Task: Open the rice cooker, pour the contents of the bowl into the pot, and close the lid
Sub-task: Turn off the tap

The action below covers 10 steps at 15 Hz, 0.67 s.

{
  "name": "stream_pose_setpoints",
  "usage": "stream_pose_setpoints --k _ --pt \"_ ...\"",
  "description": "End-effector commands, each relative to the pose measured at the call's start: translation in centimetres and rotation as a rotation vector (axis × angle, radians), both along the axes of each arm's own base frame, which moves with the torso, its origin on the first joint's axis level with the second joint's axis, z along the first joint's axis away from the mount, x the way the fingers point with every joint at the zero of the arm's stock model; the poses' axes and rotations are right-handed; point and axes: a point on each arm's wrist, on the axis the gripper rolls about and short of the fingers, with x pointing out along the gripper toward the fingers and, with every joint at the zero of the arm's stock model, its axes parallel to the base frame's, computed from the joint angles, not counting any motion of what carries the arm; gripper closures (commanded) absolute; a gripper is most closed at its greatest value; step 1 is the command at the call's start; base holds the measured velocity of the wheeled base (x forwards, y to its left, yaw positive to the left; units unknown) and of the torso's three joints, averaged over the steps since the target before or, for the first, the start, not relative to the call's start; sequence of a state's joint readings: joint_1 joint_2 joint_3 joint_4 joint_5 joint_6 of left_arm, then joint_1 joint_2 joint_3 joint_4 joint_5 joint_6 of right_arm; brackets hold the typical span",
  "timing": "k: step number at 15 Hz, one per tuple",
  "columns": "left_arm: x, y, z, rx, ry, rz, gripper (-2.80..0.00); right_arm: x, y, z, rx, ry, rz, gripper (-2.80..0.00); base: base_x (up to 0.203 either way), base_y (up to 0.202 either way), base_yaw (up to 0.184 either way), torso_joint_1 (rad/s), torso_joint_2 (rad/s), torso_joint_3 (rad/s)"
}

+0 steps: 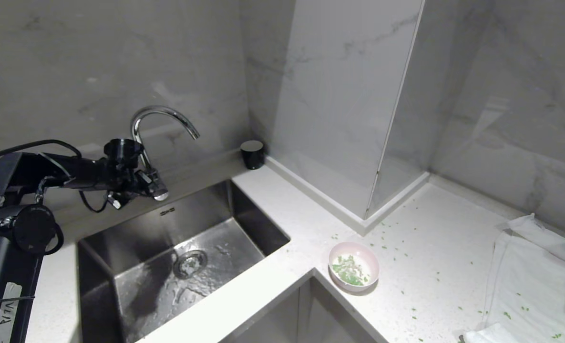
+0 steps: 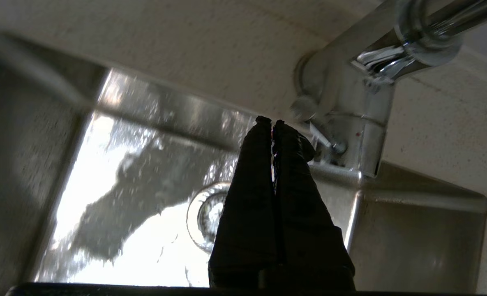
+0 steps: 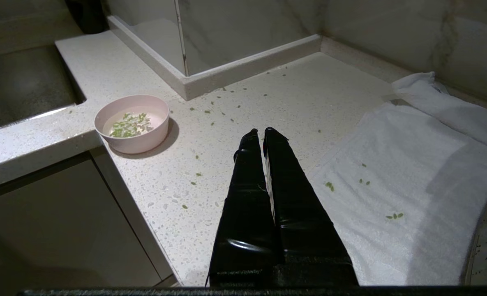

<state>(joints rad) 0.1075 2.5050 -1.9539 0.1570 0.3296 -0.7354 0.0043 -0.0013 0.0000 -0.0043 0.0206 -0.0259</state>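
The pale pink bowl (image 1: pixel 371 263) (image 3: pixel 135 140) stands on the white counter by its inner corner, with the green chopped contents (image 1: pixel 351 272) (image 3: pixel 128 125) inside. The rice cooker, its pot and its lid are out of view. My left gripper (image 1: pixel 145 185) (image 2: pixel 272 121) is shut and empty. It reaches over the back edge of the sink, close beside the faucet's small lever (image 2: pixel 329 144). My right gripper (image 3: pixel 263 130) is shut and empty above the counter between the bowl and the towel; it does not show in the head view.
A steel sink (image 1: pixel 120 267) with a wet bottom lies left of the bowl, with a chrome faucet (image 1: pixel 163 113) behind it. A black cup (image 1: pixel 252 153) stands in the corner. A white towel (image 1: pixel 535 286) covers the counter at right. Loose green bits (image 1: pixel 396 238) lie scattered. A marble pillar juts out behind.
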Motion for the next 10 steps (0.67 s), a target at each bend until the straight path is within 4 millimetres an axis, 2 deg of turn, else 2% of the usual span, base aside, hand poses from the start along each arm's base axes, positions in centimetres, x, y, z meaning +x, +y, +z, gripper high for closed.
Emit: stream_pose_setpoints --k 1,5,10 --pt "-1.1 -0.9 1.8 -0.031 0.029 0.002 0.0 0.0 0.0 0.0 0.0 0.001 0.001 0.0 0.0 0.0 0.0 0.0 0.0 0.0" --pt "-4.2 -4.6 4.1 -0.105 0.114 -0.083 0.0 0.0 0.0 0.0 0.0 0.001 0.001 0.0 0.0 0.0 0.0 0.0 0.0 0.0" --pt "-11.5 -10.7 8.5 -0.128 0.095 -0.376 0.0 0.0 0.0 0.0 0.0 0.002 0.001 0.0 0.0 0.0 0.0 0.0 0.0 0.0"
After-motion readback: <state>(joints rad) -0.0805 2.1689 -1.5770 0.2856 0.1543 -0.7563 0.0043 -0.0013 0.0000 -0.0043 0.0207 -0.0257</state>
